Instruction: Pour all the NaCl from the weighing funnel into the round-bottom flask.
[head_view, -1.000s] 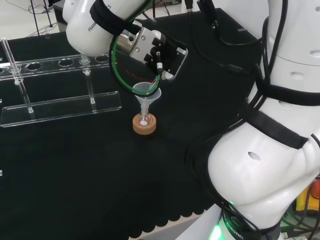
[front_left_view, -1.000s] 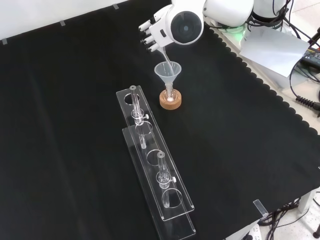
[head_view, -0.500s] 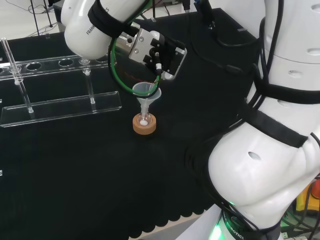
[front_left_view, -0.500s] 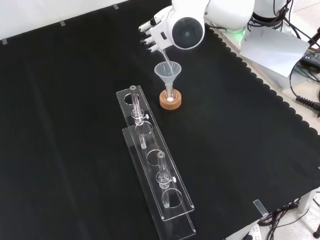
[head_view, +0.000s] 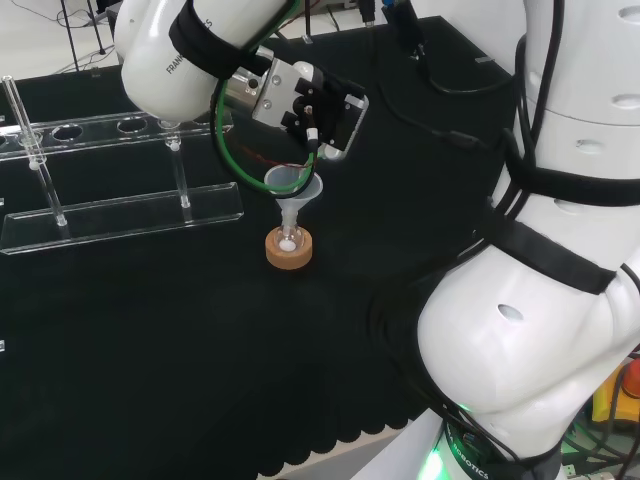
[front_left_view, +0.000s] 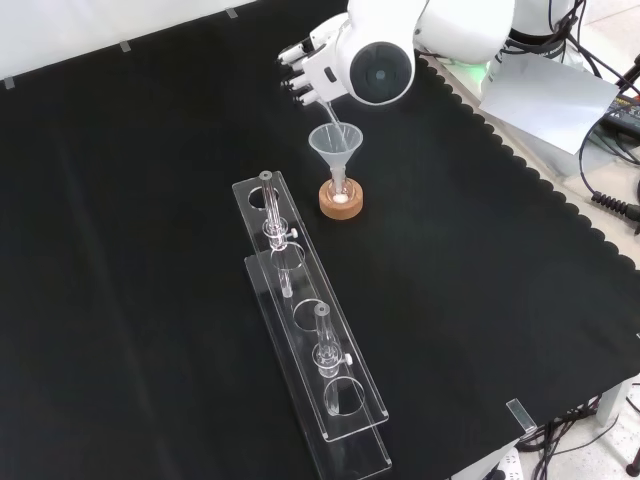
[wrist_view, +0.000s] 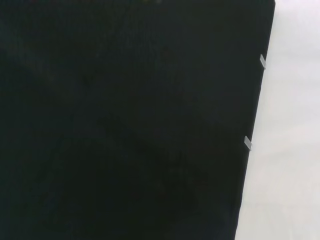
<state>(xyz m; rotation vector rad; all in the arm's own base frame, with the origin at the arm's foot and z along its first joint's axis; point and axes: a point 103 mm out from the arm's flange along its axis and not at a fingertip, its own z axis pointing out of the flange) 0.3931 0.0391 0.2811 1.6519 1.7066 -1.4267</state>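
At the upper centre of the front view, the black and white hand (front_left_view: 305, 68) has its fingers curled round a slim clear weighing funnel (front_left_view: 333, 113), tipped into a clear plastic cone funnel (front_left_view: 334, 147). This stands in a small round-bottom flask (front_left_view: 341, 197) on a tan cork ring (front_left_view: 341, 203). A sideways nudge could topple the cone and scatter salt. The front view shows the fingers; the head view shows white powder (head_view: 288, 243) in the flask.
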